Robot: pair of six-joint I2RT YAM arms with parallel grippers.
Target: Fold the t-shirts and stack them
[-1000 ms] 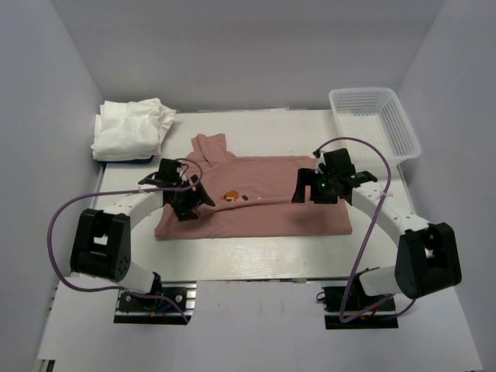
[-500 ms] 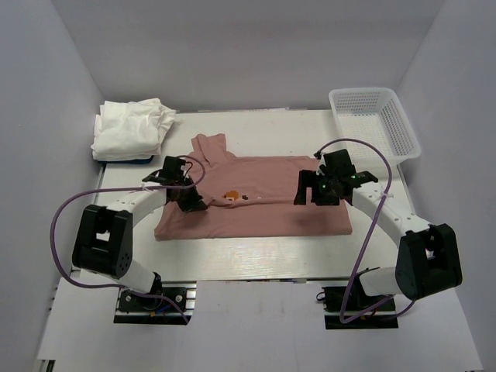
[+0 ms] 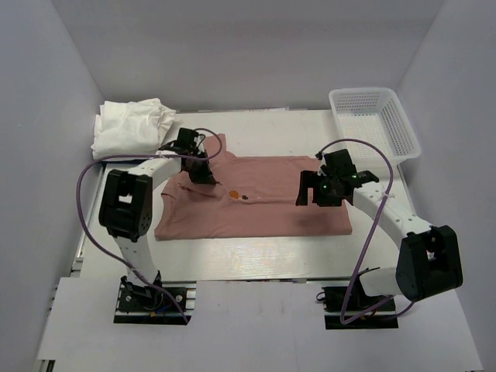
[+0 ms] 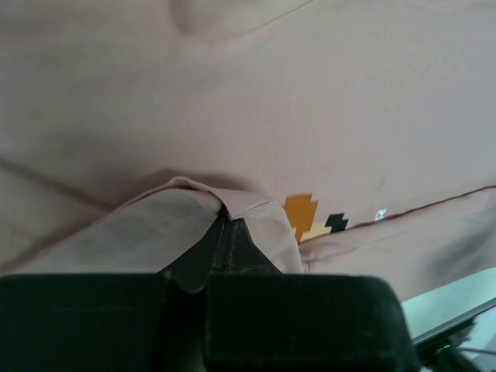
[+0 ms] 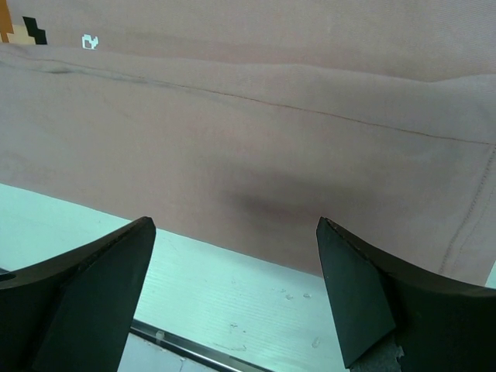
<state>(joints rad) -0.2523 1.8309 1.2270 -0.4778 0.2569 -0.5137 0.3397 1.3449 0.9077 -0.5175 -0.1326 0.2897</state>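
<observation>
table (image 3: pixel 256 260): white, bare strip along near edge | middle: pink t-shirt (image 3: pixel 263 213) laid lengthwise left to right, one sleeve toward far edge | far left corner: white t-shirts (image 3: pixel 128 128), rumpled pile | far right corner: white mesh basket (image 3: pixel 372 128)

This looks like a robot lab, not a home. Plain pale walls (image 3: pixel 248 54) box in a white table (image 3: pixel 256 262) on three sides. Two robot arms are bolted to the near edge of the table, the left arm (image 3: pixel 124 211) and the right arm (image 3: pixel 428 260). Purple cables (image 3: pixel 353 140) loop out from them. A pink shirt (image 3: pixel 263 215) lies spread flat on the table. White shirts (image 3: pixel 128 128) are piled in one far corner, and a white basket (image 3: pixel 376 120) sits in the other.
</observation>
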